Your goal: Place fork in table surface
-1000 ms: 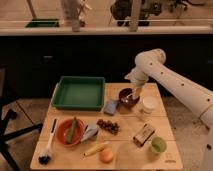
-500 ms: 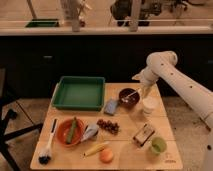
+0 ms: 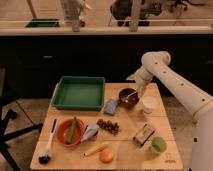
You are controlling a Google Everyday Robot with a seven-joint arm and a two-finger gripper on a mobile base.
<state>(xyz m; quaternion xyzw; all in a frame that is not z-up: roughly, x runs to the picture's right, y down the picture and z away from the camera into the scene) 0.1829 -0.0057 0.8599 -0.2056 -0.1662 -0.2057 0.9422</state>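
Observation:
A thin pale fork (image 3: pixel 130 93) rests across the dark maroon bowl (image 3: pixel 128 99) near the back right of the light wooden table surface (image 3: pixel 125 137). My gripper (image 3: pixel 139 88) hangs at the end of the white arm, just above the bowl's right rim and close to the fork's right end. Whether it touches the fork cannot be made out.
A green tray (image 3: pixel 79 93) sits at the back left and a blue sponge (image 3: pixel 111 106) lies beside the bowl. A white cup (image 3: pixel 148 106) stands right of the bowl. In front are an orange plate (image 3: pixel 70 132), a white-handled brush (image 3: pixel 48 145), grapes (image 3: pixel 108 125), an orange (image 3: pixel 106 156) and a green cup (image 3: pixel 158 145).
The arm swung to the right and then came back a little. The gripper now sits over the bowl's right rim. The fork still lies on the bowl.

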